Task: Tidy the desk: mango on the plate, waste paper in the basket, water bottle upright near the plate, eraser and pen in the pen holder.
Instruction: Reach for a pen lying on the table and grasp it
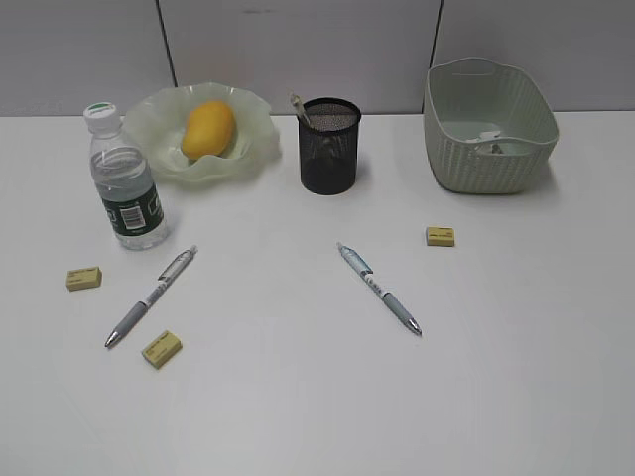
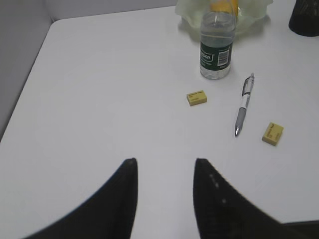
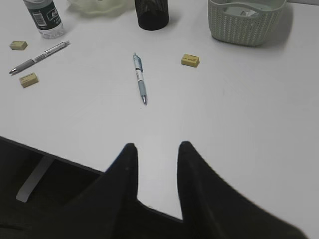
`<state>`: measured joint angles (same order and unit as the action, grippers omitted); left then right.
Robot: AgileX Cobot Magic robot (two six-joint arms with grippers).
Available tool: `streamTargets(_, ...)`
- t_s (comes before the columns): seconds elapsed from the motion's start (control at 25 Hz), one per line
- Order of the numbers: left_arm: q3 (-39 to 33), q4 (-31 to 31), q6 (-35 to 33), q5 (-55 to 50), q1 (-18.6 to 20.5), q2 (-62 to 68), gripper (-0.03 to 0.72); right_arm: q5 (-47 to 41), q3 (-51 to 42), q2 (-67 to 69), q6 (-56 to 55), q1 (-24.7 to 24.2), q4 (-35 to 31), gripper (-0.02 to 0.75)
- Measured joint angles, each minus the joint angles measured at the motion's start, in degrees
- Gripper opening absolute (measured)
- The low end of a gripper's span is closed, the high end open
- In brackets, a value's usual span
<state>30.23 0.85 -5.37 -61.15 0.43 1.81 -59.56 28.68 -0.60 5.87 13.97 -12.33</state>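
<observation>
both grippers, left (image 2: 164,172) and right (image 3: 157,154), parted, empty above desk (image 1: 298,397). nearer: three erasers (image 1: 161,348), two pens (image 1: 379,288). farther: upright water bottle (image 1: 123,181) beside plate (image 1: 253,134) holding mango (image 1: 208,129); pen holder (image 1: 329,146); waste paper (image 1: 493,142) in basket (image 1: 486,169).

Bare desk (image 1: 298,397) is lying open in front. Pens (image 1: 378,288) and erasers (image 1: 161,348) are dotting the middle; the bottle (image 1: 123,183) is probably crowding the plate (image 1: 253,134).

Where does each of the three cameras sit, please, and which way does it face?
Exterior: in front of the desk, slanting down toward the back wall; no robot part shows.
Left wrist: above the desk's left part, facing the bottle; left gripper open, empty.
Right wrist: over the near edge, facing the basket; right gripper open, empty.
Shared: all see the bottle.
</observation>
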Motion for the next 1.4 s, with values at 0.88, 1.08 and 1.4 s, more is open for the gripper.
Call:
streamTargets(0.88,0.0,0.0,0.0,0.0,0.0,0.0,0.281,0.0,0.0,0.0,1.2,0.0,4.0,0.484)
streamTargets(1.08,0.0,0.0,0.0,0.0,0.0,0.0,0.281,0.0,0.0,0.0,1.3,0.0,7.2,0.416)
streamTargets(1.4,0.0,0.0,0.0,0.0,0.0,0.0,0.274,0.0,0.0,0.0,1.3,-0.1,7.4,0.368)
